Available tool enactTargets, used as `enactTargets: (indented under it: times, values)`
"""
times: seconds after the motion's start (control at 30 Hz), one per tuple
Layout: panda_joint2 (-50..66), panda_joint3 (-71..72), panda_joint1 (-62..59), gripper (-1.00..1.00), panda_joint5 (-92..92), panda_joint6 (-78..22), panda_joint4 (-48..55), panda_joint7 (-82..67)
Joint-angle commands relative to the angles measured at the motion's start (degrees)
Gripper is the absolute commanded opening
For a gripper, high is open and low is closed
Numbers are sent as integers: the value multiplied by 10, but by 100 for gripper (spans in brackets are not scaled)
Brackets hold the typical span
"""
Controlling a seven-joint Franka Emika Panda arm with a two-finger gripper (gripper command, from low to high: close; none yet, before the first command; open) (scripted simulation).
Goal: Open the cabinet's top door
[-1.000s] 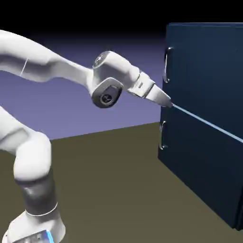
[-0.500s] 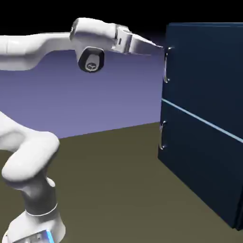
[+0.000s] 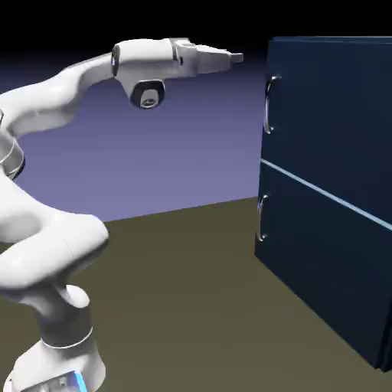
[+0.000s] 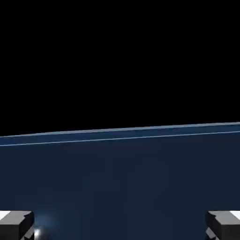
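1 gripper (image 3: pixel 239 57) - jaws wide apart, nothing held, near 1 cabinet (image 3: pixel 329 199) w/ 2 shut doors, top door (image 3: pixel 337 122) & lower door (image 3: pixel 321 260) - 2 handles, 1 per door.

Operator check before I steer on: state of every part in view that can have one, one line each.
Top door: shut.
Lower door: shut.
Top door's handle: upright, ungripped.
Lower door's handle: upright, ungripped.
Pincer: open, holding nothing, short of the cabinet.
Arm: raised, its end pointing toward the cabinet.
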Motion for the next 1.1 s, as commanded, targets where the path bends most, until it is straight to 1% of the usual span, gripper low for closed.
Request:
enactTargets:
  times: [0.0, 0.33, 0.37, 0.5, 0.53, 0.57, 0.6, 0.8, 1.07]
  values:
    - [-9, 15, -15, 0, 25, -1, 10, -10]
    - [-98, 163, -163, 0, 266, -14, 101, -102]
    - [-98, 163, -163, 0, 266, -14, 101, -102]
    - [-98, 182, -248, 0, 272, -19, 182, -89]
    - [-98, 183, -253, 0, 272, -19, 187, -88]
    - [-98, 183, -253, -100, 272, -19, 187, -88]
    - [-98, 183, -253, -100, 272, -19, 187, -88]
    - [-134, 125, -161, -100, 371, -118, 62, -185]
    - [-156, 56, -35, -100, 418, -243, -104, -277]
